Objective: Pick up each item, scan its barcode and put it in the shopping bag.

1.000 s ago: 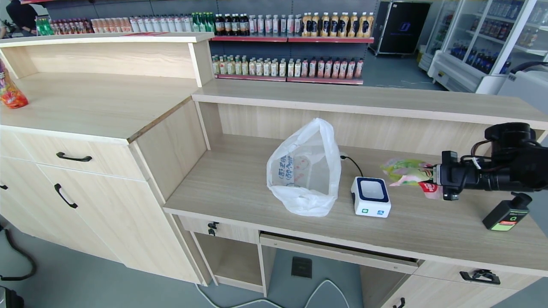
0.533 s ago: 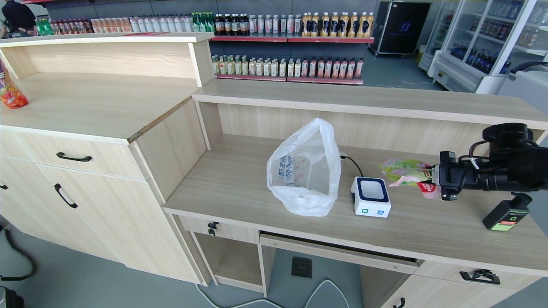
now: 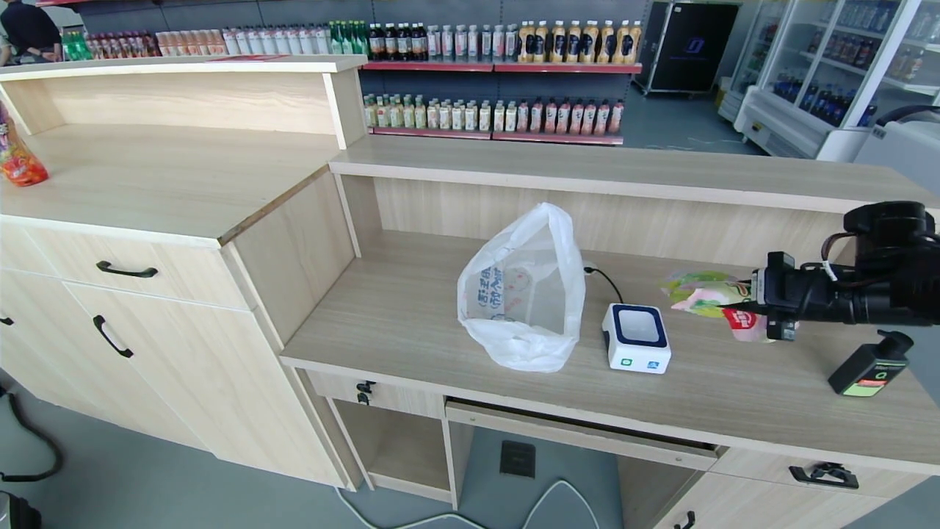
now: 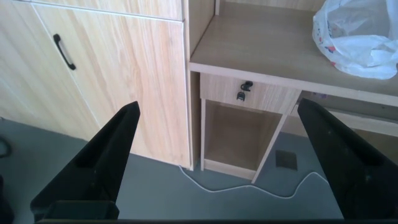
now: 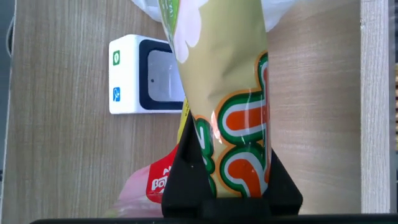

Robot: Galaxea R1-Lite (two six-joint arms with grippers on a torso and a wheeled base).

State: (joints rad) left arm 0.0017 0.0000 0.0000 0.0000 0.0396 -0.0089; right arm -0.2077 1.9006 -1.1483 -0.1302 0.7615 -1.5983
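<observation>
My right gripper (image 3: 765, 303) is shut on one end of a green and yellow snack bag (image 3: 701, 292) and holds it just above the lower counter (image 3: 411, 316), to the right of the scanner. In the right wrist view the snack bag (image 5: 227, 93) stretches out from the fingers (image 5: 186, 165) toward the white scanner (image 5: 146, 84). A pink and red part of the bag shows beside the fingers. The white scanner (image 3: 636, 338) sits right of the white plastic shopping bag (image 3: 523, 290), which stands with its mouth up. My left gripper (image 4: 214, 180) hangs open in front of the counter, higher than its top.
A black bottle with a green label stands at the counter's right end. A raised back ledge (image 3: 624, 173) runs behind the lower counter. An orange snack bag (image 3: 18, 158) lies on the higher counter far left. A cable (image 3: 606, 279) runs behind the scanner.
My right gripper with the snack bag has shifted slightly to the right and a little upward, away from the scanner. Nothing else has moved.
</observation>
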